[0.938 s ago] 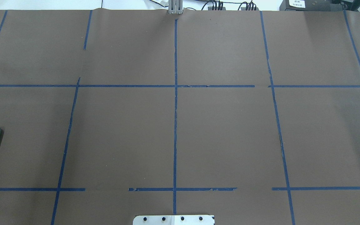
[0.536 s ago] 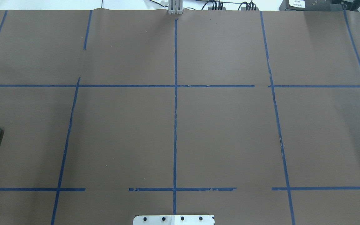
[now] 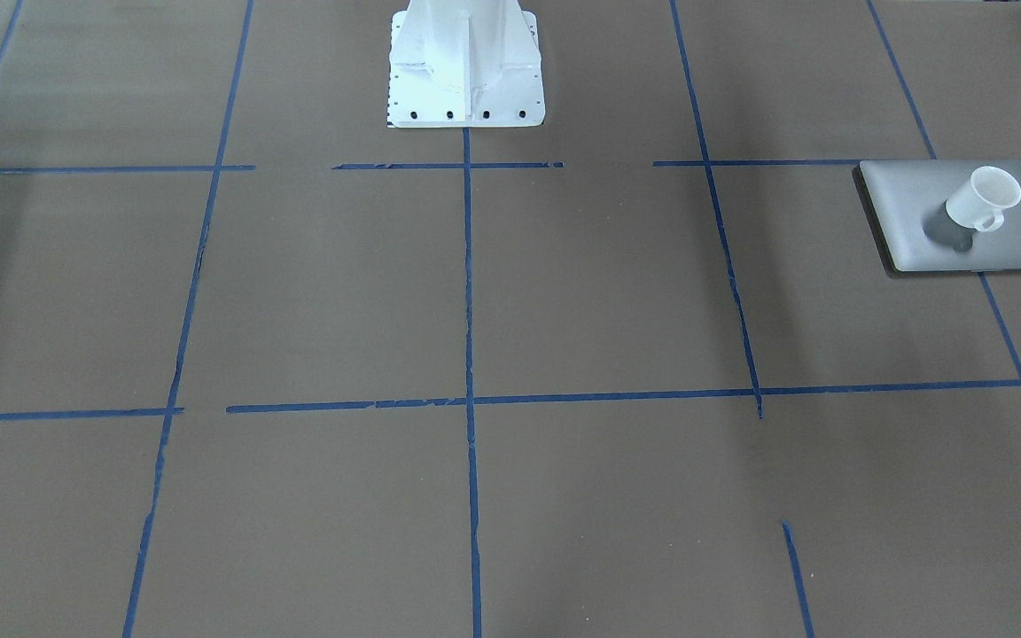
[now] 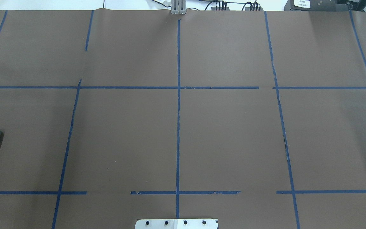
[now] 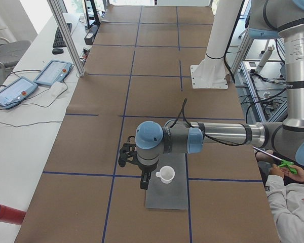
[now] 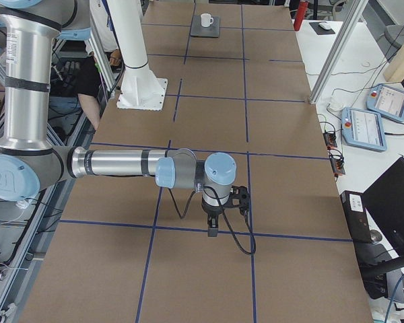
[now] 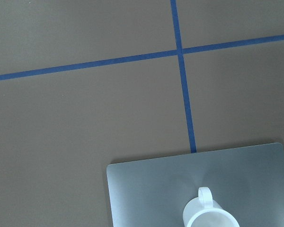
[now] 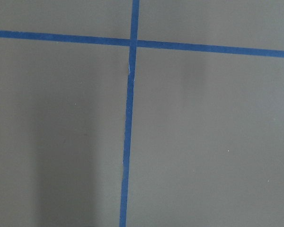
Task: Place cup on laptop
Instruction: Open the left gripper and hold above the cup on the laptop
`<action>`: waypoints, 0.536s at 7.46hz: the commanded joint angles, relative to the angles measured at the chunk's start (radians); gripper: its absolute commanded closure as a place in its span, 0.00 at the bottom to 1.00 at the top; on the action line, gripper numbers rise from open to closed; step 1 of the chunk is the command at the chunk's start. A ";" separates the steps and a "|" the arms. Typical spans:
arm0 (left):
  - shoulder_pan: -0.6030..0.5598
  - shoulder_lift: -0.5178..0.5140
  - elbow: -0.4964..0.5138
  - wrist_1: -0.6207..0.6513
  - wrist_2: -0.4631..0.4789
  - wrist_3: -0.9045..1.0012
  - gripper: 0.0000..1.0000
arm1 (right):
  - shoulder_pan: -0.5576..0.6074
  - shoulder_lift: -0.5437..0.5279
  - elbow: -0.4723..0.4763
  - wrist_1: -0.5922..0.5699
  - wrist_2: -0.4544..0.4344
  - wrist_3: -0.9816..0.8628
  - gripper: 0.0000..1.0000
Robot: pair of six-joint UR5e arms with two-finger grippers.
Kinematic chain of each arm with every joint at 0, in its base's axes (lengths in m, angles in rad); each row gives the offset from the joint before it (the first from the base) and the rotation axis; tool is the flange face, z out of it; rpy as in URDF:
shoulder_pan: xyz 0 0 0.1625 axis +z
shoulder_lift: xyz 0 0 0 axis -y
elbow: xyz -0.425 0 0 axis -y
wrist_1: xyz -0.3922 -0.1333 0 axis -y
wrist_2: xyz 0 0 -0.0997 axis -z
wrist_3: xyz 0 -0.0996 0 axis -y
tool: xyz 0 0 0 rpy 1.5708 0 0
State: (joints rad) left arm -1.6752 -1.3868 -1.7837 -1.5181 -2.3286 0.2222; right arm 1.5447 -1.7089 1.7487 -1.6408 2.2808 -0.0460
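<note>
The cup (image 3: 982, 199) stands upright on the laptop (image 3: 909, 199), at the counter's (image 3: 564, 292) left end. The left end effector (image 5: 143, 182) hangs just beside it, the right end effector (image 6: 212, 231) well apart — released or clenched, I cannot tell for either

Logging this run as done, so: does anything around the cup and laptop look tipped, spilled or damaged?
Nothing stands out. The cup stands upright on the closed laptop, well inside its edges, with no spill visible. Only the blue tape lines are chipped and gapped in places.
</note>
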 commanded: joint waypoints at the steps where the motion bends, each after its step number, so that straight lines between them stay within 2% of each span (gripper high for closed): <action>1: 0.003 0.002 0.006 -0.001 0.000 0.000 0.00 | 0.000 0.000 0.000 0.001 0.000 0.000 0.00; 4: 0.005 0.002 0.007 -0.001 -0.002 0.000 0.00 | 0.000 0.000 0.000 0.001 0.000 0.000 0.00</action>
State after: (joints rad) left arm -1.6716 -1.3853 -1.7807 -1.5180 -2.3289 0.2218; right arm 1.5447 -1.7089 1.7487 -1.6409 2.2810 -0.0460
